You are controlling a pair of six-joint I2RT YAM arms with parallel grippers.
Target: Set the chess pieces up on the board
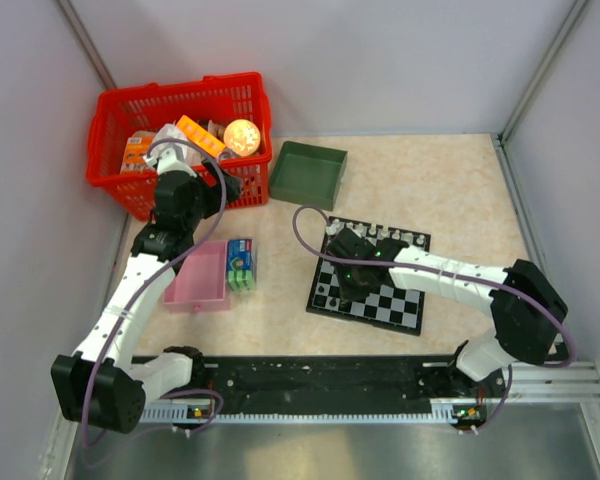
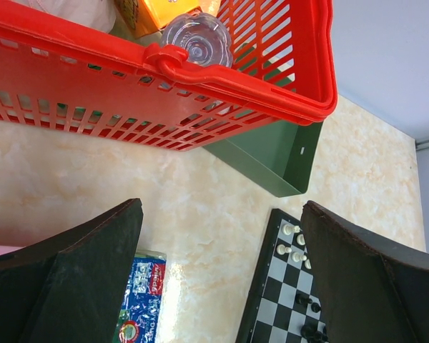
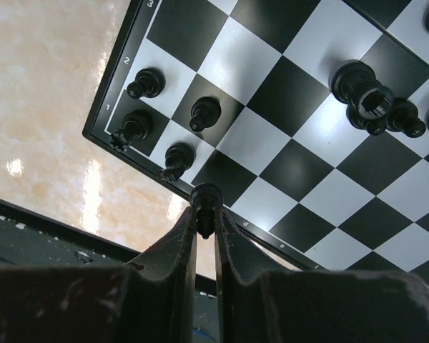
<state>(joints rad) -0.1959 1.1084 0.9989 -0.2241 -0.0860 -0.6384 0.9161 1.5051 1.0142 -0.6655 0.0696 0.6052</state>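
The chessboard lies on the table right of centre; it also shows in the right wrist view and the left wrist view. My right gripper is shut on a black chess piece, held over the board's near edge. Several black pieces stand in the corner squares, and a cluster of black pieces lies mid-board. White pieces stand along the board's far edge. My left gripper is open and empty above the table, between the basket and the board.
A red basket of odds and ends stands at the back left, a green tray beside it. A pink tray and a blue-green packet lie left of the board. A black rail runs along the near edge.
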